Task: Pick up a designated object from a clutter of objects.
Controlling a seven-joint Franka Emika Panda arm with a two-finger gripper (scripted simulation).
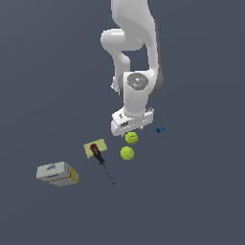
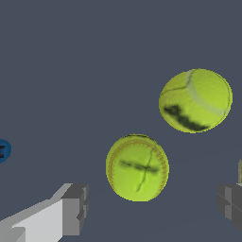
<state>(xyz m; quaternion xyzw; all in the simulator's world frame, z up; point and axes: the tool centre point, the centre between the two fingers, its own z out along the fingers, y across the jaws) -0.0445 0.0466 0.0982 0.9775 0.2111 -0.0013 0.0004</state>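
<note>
Wrist view | our jaws spread wide, empty, straddling the nearer tennis ball (image 2: 137, 167) to close on it | we judge it the target | second ball (image 2: 195, 100) just beyond it | blue piece (image 2: 2, 150) well aside

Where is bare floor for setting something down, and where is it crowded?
Bare: the wide stretch on the exterior view's right beyond the blue piece, and the ground below the white-and-yellow box. Crowded: under the gripper, where the two tennis balls, screwdriver and flat block cluster.
</note>
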